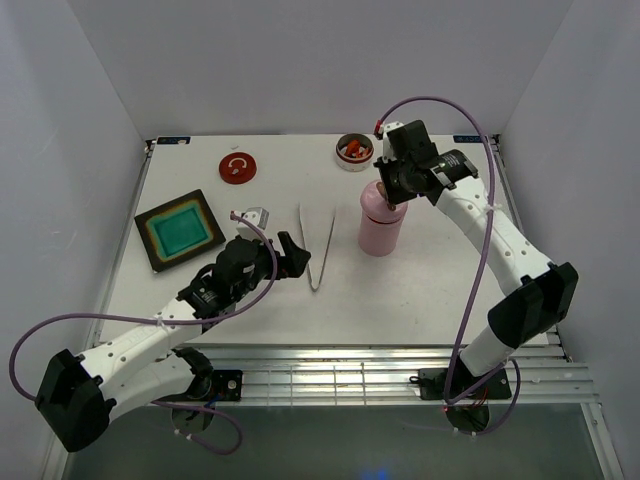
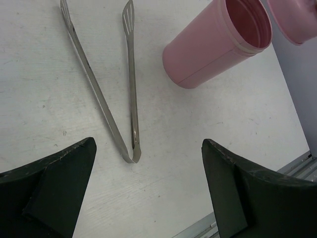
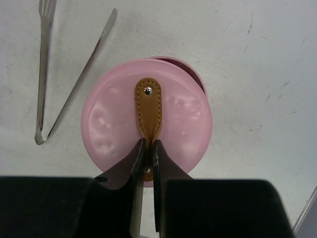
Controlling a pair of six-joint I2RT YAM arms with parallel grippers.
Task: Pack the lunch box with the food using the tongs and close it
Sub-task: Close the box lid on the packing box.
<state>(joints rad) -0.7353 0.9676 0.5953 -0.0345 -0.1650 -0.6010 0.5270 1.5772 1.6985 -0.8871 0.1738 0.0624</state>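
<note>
The pink cylindrical lunch box [image 1: 380, 235] stands open right of centre, its empty inside [image 2: 245, 25] showing. Just above it my right gripper [image 3: 149, 144] is shut on the tan strap [image 3: 148, 106] of the pink lid [image 3: 114, 124], holding the lid over the box. The silvery tongs [image 1: 315, 283] lie flat on the table left of the box, joint toward me. My left gripper [image 2: 148, 141] hovers wide open just short of the tongs' joint [image 2: 131, 156], holding nothing. Orange and red food [image 1: 354, 150] sits in a small bowl at the back.
A black square tray with a teal inside [image 1: 180, 230] lies at the left. A red round disc [image 1: 237, 167] sits behind it. The table's front edge [image 1: 400, 345] runs some way in front of the left gripper.
</note>
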